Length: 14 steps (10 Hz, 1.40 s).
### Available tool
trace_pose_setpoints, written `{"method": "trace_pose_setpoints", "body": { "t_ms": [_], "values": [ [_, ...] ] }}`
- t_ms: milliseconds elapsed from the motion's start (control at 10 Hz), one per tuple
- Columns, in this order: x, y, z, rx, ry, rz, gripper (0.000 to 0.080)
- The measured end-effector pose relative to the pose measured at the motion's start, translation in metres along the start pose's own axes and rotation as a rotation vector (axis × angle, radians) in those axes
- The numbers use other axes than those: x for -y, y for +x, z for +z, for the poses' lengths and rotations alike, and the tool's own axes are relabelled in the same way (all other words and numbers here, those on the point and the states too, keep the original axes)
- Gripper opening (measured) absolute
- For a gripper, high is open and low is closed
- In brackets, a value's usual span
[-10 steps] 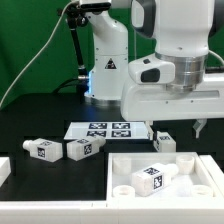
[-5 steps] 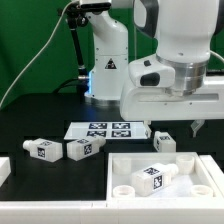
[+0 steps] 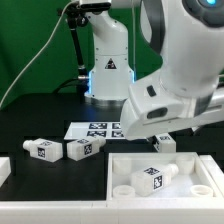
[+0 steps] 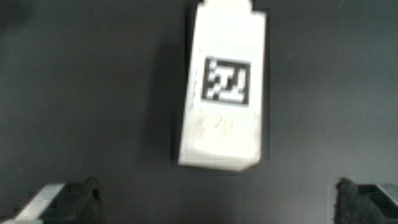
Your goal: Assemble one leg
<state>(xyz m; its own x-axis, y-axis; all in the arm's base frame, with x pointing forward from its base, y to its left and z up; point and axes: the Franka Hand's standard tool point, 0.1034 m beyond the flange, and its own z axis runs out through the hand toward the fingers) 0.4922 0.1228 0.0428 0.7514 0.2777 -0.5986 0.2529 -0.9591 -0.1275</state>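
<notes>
1. Exterior view: the white arm (image 3: 185, 55) is the biggest thing in sight. It fills the upper right and leans over the black table (image 3: 40, 125), with its wrist end low above the far side of the panel.
2. The panel (image 3: 205, 165), a big white square with a raised rim, lies on the table at the exterior view's near right.
3. The marker board (image 3: 98, 128) lies flat near the middle of the table, in front of the arm's base (image 3: 105, 70). The arm hides its right end.
4. Four stubby white tagged blocks show in that view.
   - The outer leg (image 3: 42, 148) and the inner leg (image 3: 82, 149) lie near each other on the table, to the exterior view's left of the panel.
   - The leg in the panel (image 3: 150, 178) lies inside the rim.
   - The leg by the far rim (image 3: 165, 143) sits on the table just beyond the panel, under the arm's wrist end.
5. In the wrist view, one leg (image 4: 228, 85) lies flat on the dark table with its tag facing up. I cannot tell for sure which of the four it is.
6. The gripper (image 4: 217, 205) has its jaws wide apart and nothing between them. Its dark fingertips (image 4: 71, 200) are clear of the leg and do not touch it.
</notes>
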Motion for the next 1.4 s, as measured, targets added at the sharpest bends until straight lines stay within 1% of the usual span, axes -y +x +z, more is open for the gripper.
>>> {"method": "trace_pose_setpoints", "body": {
  "t_ms": [200,300,400,500,600,800,1000,1200,1300,1400],
  "values": [
    [0.002,0.001,0.003,0.11,0.015,-0.005,0.0649],
    [0.003,-0.005,0.007,0.2,0.024,-0.008,0.0648],
    [0.004,-0.004,0.011,0.268,0.029,-0.01,0.0649],
    [0.002,-0.003,0.019,0.321,-0.003,-0.001,0.0649],
    [0.003,-0.002,0.028,0.357,-0.009,-0.007,0.0649],
    [0.005,0.004,0.033,0.305,-0.016,-0.009,0.0649],
    [0.005,0.007,0.035,0.278,-0.038,-0.004,0.0648],
    [0.005,0.007,0.035,0.274,-0.038,-0.006,0.0648],
    [0.005,0.007,0.035,0.274,-0.038,-0.006,0.0534],
    [0.005,0.007,0.035,0.274,-0.038,-0.006,0.0394]
  ]
}}
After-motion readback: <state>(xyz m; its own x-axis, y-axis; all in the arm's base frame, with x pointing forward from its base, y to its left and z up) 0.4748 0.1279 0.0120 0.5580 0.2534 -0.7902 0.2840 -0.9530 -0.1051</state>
